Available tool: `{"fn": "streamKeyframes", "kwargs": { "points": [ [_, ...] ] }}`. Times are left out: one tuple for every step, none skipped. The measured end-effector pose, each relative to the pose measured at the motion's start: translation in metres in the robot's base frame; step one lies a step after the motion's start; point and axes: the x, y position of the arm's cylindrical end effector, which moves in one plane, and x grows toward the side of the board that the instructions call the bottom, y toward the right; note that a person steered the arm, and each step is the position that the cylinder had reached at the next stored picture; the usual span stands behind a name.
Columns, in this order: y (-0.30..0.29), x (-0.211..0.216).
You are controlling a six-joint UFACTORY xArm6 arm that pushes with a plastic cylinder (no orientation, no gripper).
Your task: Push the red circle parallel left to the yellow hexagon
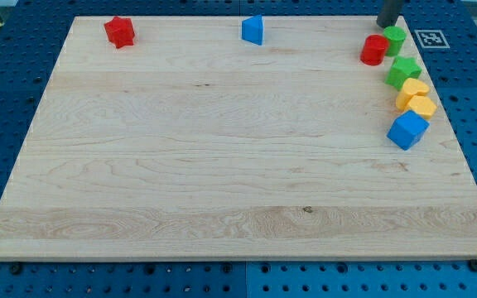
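The red circle [374,50] stands near the board's top right corner and touches a green circle [395,39] to its upper right. Two yellow blocks lie lower along the right edge, touching each other: an upper one [412,89] and a lower one [421,108]. Which of them is the hexagon I cannot tell for sure. My tip [385,26] is at the view's top, just above the green circle, with the red circle to its lower left. The rod is cut off by the view's top edge.
A green star [404,72] sits between the green circle and the yellow blocks. A blue cube [407,130] lies just below the yellow blocks. A red star [119,31] is at the top left. A blue block [253,30] is at top centre. The board's right edge [458,141] is close.
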Motion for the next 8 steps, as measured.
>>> {"fn": "streamKeyframes", "kwargs": {
  "points": [
    [0.000,0.022],
    [0.000,0.030],
    [0.012,0.031],
    [0.026,0.048],
    [0.019,0.079],
    [0.023,0.081],
    [0.037,0.093],
    [0.026,0.059]
  ]
}}
